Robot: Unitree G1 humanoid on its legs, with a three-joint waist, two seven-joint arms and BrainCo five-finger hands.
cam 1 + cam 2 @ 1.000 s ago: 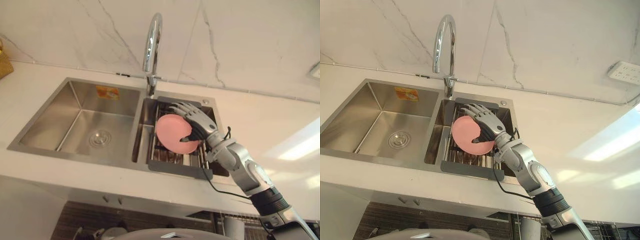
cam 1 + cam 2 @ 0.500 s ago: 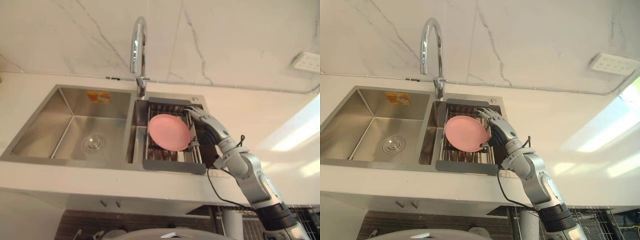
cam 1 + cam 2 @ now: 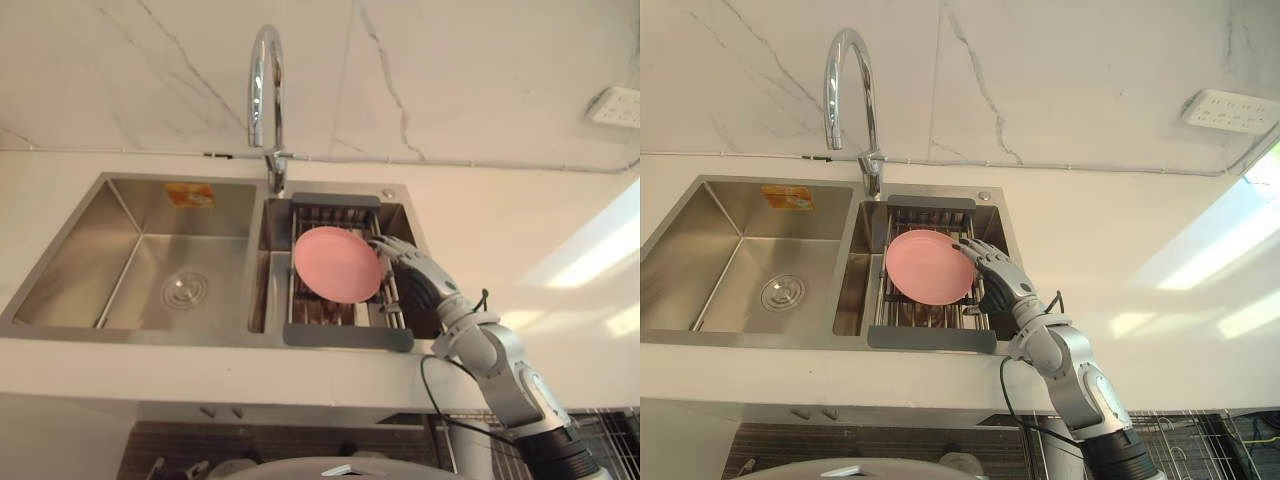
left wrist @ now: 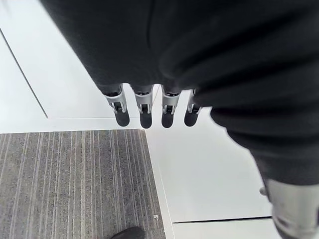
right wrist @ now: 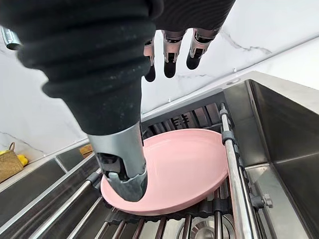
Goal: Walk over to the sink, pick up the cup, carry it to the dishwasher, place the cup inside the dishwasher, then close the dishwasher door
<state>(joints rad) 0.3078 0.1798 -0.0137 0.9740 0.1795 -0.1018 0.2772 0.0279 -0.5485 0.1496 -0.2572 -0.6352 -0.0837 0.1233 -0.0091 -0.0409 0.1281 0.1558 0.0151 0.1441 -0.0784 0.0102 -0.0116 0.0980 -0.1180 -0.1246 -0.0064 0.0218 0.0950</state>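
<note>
Two hands, both with fingers straight and uncurled: my right hand [image 3: 413, 273] at the rim of the pink plate [image 3: 335, 263] on the sink rack [image 3: 346, 338], my left hand [image 4: 144, 105] above the floor [image 4: 75, 184].

sink [image 3: 140, 215]: brushed steel
tap [image 3: 265, 90]: polished chrome
plate [image 3: 338, 264]: smooth, matt
wall [image 3: 450, 80]: glossy veined marble
counter [image 3: 500, 220]: smooth white
</note>
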